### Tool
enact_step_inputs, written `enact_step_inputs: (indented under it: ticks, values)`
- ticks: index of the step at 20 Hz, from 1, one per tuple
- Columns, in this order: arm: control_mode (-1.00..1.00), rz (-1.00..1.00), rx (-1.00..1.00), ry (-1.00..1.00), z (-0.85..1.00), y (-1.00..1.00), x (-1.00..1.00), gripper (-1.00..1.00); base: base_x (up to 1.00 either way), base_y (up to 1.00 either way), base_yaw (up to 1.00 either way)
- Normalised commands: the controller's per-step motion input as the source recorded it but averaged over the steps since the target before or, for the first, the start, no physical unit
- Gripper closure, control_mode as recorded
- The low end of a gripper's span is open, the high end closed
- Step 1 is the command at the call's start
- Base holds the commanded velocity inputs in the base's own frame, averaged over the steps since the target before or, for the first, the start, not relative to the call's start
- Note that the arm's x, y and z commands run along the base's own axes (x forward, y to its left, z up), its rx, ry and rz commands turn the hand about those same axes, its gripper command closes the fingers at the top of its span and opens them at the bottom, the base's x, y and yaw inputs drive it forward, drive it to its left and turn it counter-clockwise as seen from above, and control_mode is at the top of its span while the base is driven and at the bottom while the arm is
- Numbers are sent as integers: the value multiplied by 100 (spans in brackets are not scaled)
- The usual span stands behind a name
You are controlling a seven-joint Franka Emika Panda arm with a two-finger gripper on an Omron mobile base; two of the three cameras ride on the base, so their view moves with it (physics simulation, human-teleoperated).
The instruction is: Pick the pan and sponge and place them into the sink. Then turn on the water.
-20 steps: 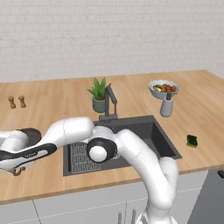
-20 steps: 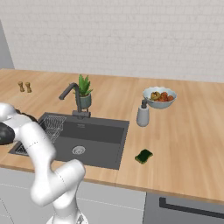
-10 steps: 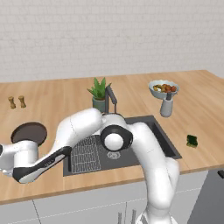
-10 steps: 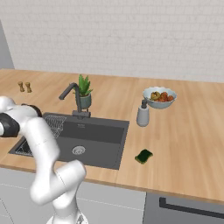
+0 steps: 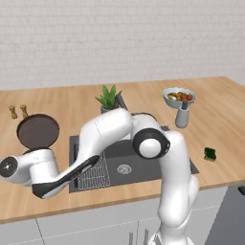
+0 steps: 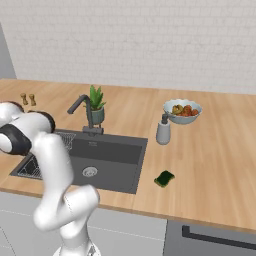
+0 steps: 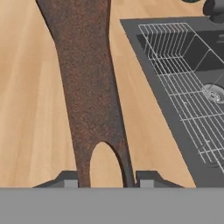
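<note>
Swinging farther left since half a second ago, the arm now carries the pan [image 5: 38, 130] above the table [image 5: 225, 110] left of the sink [image 5: 178, 152]. It is round, dark brown, with a long handle whose looped end lies between the fingers [image 7: 64, 179], pinched. Inside the sink sits a wire rack [image 7: 183, 65]. Near right lies the green sponge [image 6: 164, 178].
</note>
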Motion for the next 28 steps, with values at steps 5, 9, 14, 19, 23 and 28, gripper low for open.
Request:
enact_step_inputs:
  ticks: [5, 9, 14, 19, 23, 28]
  values:
    - [-100, 0, 6, 12, 99, -48, -34, 100, 0, 0, 0]
    - [-100, 0, 0, 0, 66, -76, -92, 100, 0, 0, 0]
    - [-100, 2, 0, -3, 46, -90, -100, 100, 0, 0, 0]
    - [-100, 3, 8, 6, 55, -100, -74, 100, 0, 0, 0]
    - [-100, 6, 3, 16, 35, -100, -52, 100, 0, 0, 0]
    - [-100, 12, 0, 19, 14, -100, -33, 100, 0, 0, 0]
